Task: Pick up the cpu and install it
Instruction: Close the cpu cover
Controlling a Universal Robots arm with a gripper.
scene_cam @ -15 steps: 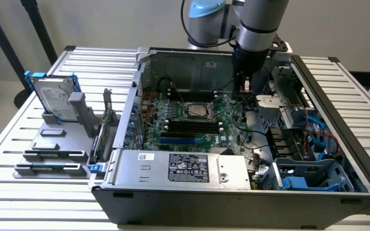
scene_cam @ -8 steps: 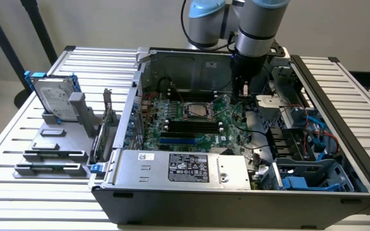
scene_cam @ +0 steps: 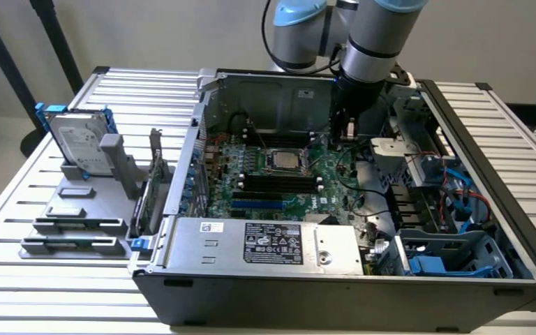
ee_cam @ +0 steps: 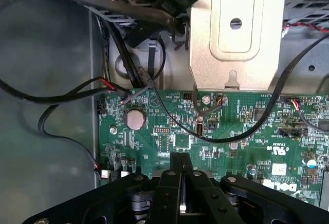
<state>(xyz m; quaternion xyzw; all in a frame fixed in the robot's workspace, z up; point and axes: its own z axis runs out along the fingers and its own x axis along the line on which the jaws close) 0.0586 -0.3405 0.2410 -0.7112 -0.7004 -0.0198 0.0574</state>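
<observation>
1. Exterior view's left: slatted table of pale, matte, ribbed metal.
2. On it, grey plastic fixture with blocky posts and slots. Holds hard drive upright, with a silver face and blue frame; drive label too small to read. Long narrow memory sticks flat in the front slots.
3. Centre: open computer case of dark sheet metal, lying on its side. Near wall carries silver power supply box with black label; print not legible.
4. Inside, green motherboard, densely populated, with black parallel slots.
5. cpu: small flat square with a silvery-grey top, lying face-up in the socket at mid-board. Square, so no long axis; edges roughly in line with the case walls. Not touching the gripper.
6. Gripper just to the exterior view's right of the cpu, pointing down over the board. Wrist view: gripper black, fingers pressed together, nothing pinched.
7. Wrist view also gives a round silver coin cell, a bent bare-metal bracket with a round hole, and glossy black cables. White board print and large logo letters not read with certainty.
8. Exterior view's right: blue plastic carrier in the case corner.
</observation>
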